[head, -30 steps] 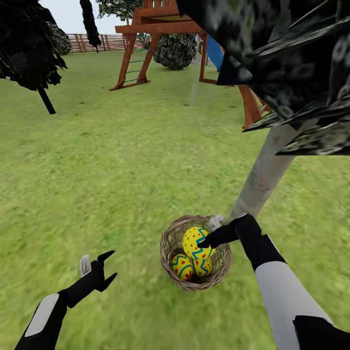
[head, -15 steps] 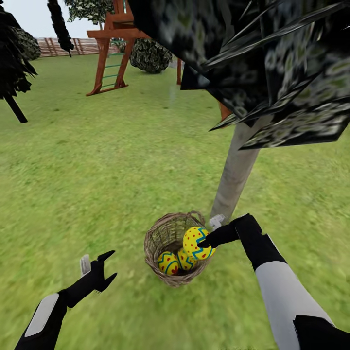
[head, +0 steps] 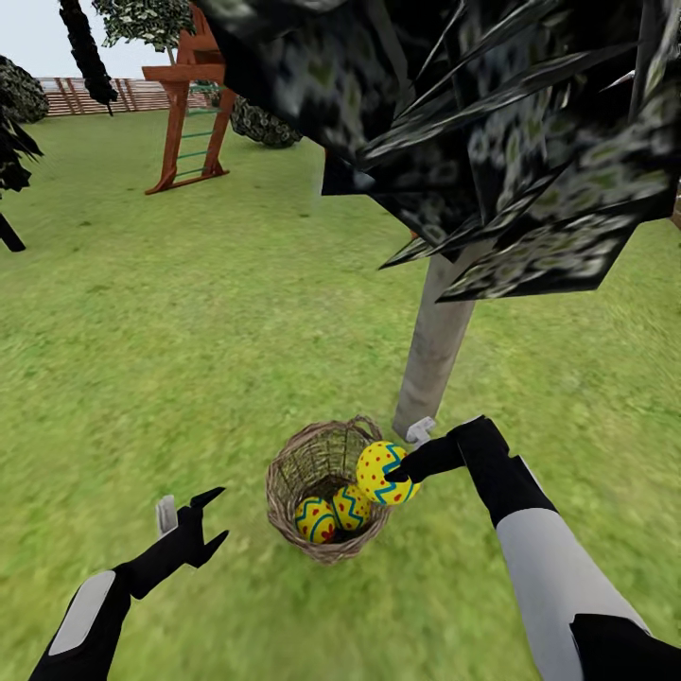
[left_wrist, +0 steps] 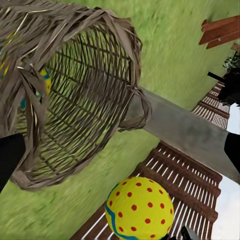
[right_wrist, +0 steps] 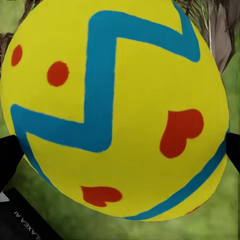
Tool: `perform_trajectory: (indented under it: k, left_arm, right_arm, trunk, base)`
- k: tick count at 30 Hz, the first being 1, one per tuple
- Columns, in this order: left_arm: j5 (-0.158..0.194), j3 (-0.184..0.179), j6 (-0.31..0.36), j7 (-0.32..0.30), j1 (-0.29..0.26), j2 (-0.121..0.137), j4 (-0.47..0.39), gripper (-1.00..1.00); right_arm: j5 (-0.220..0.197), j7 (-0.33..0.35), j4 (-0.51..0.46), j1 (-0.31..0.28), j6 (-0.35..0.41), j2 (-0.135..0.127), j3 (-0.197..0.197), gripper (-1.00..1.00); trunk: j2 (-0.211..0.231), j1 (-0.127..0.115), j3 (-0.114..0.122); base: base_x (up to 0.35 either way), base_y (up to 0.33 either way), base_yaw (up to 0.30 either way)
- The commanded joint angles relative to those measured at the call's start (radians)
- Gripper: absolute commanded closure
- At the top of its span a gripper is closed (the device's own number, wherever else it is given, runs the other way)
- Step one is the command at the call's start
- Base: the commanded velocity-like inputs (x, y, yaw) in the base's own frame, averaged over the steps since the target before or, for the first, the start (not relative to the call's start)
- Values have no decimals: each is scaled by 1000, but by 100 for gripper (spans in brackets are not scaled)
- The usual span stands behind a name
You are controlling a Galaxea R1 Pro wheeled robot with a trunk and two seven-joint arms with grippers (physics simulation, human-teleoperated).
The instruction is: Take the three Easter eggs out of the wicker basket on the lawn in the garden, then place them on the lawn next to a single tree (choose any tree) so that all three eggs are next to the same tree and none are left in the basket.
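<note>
My right gripper (head: 404, 456) is shut on one Easter egg (head: 382, 473), yellow with blue zigzags and red dots, held above the wicker basket's (head: 293, 473) rim on the side facing the tree. In the right wrist view this egg (right_wrist: 117, 107) sits between two black fingertips (right_wrist: 7, 159). Two more eggs (head: 314, 521) (head: 351, 507) lie inside the basket on the lawn (head: 189, 331). The tree's pale trunk (head: 434, 348) rises just behind the basket. My left gripper (head: 216, 515) hangs open over the grass left of the basket. The left wrist view has the basket (left_wrist: 75, 90), the held egg (left_wrist: 140, 210) and the trunk (left_wrist: 185, 130).
Dark foliage (head: 492, 123) hangs low over the trunk and fills the upper right. A wooden playset (head: 184, 104) and a slat fence (head: 123, 93) stand far back left. A dark thin-trunked tree (head: 9, 161) is at the left edge. Open grass lies all around the basket.
The whole picture has slid left, so the camera moved. My right gripper and its egg have gone from over the basket's middle to over its tree-side rim. The left gripper is unchanged.
</note>
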Motion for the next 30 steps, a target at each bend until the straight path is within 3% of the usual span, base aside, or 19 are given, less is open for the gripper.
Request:
perform_trajectory:
  k: [1, 7, 12, 30]
  left_arm:
    - [-4, 3, 6, -4, -1, 0, 0, -100]
    - [-4, 2, 5, -4, -1, -1, 1, -100]
    - [-5, 2, 5, -4, -1, -1, 1, -100]
    - [-5, 3, 5, -4, -1, -1, 1, -100]
  right_arm:
    - [8, 9, -2, -1, 3, 2, -4, 100]
    - [-2, 12, -6, -1, 6, 2, -5, 100]
    - [-4, 12, -6, -1, 6, 2, -6, 100]
    - [-6, 17, -6, -1, 6, 1, -6, 100]
  trunk:
    - [7, -4, 2]
    - [14, -8, 6]
    - [14, -8, 6]
    - [14, -8, 22]
  base:
    - [0, 0, 0]
    - [0, -7, 0]
    - [-6, -281, -25]
    - [-3, -26, -240]
